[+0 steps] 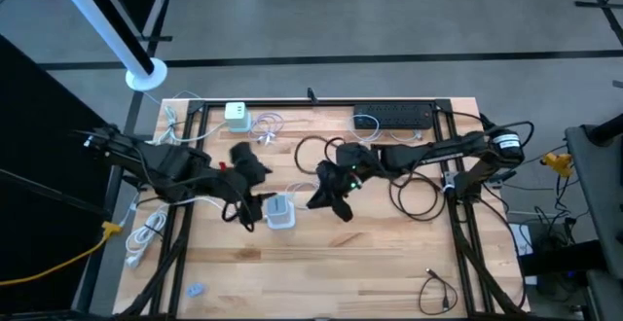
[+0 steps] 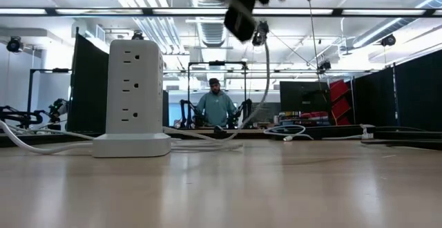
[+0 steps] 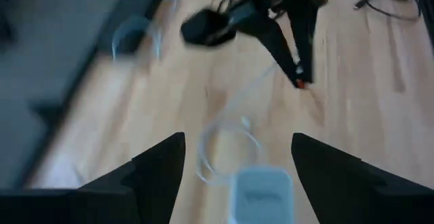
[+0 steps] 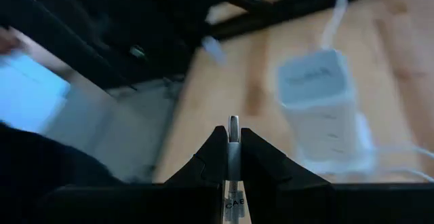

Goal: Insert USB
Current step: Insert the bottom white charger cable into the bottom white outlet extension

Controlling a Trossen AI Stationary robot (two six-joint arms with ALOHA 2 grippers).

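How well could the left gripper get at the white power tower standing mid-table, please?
Probably well: the left gripper hangs open directly above the white power tower, with only its thin white cable nearby. The right gripper, shut on a USB plug, waits alongside.

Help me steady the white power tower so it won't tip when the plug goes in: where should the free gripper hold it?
Grip the power tower low, across two opposite sides, coming from above with the open left gripper; it stands upright and tall, likely top-heavy.

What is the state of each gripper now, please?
Left gripper: open, holding nothing, above the power tower.
Right gripper: shut on the USB plug.
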